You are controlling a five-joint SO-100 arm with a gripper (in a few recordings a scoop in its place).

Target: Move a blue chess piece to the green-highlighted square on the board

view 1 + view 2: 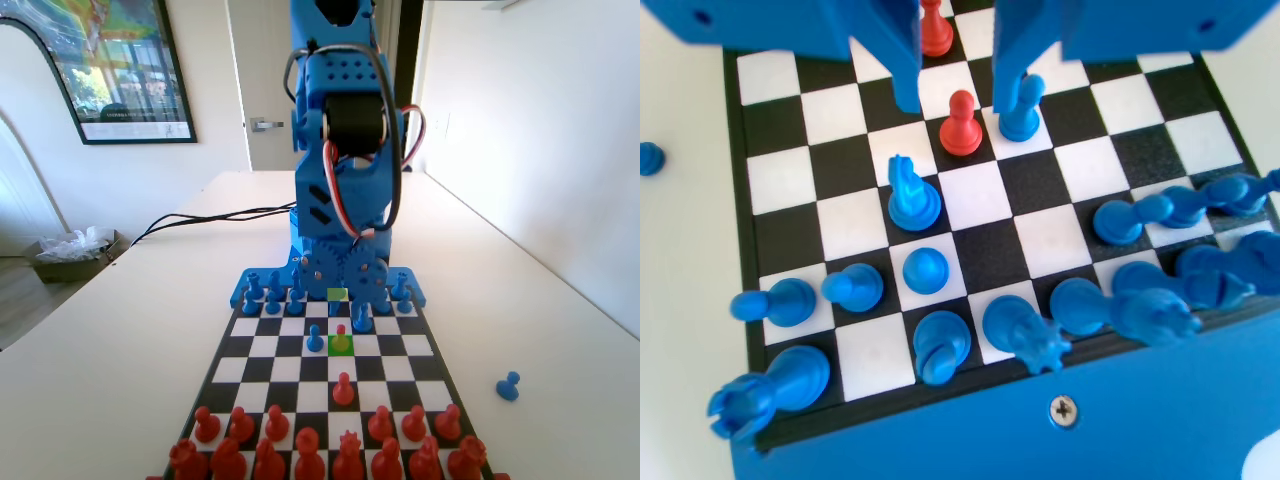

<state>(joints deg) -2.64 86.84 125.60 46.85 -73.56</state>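
Blue chess piece [939,345] sits below open gripper [958,95].

From my seat, the gripper [955,95] hangs with its jaws apart over the board [770,170], and a red pawn [961,122] stands right in the gap between them. A blue pawn [1021,108] touches the right jaw in the wrist view, so that side is tight. A blue knight [911,193] stands just below the left jaw. The back rows are packed with blue pieces; the middle squares in the fixed view lie mostly open around the green-highlighted square [341,345].
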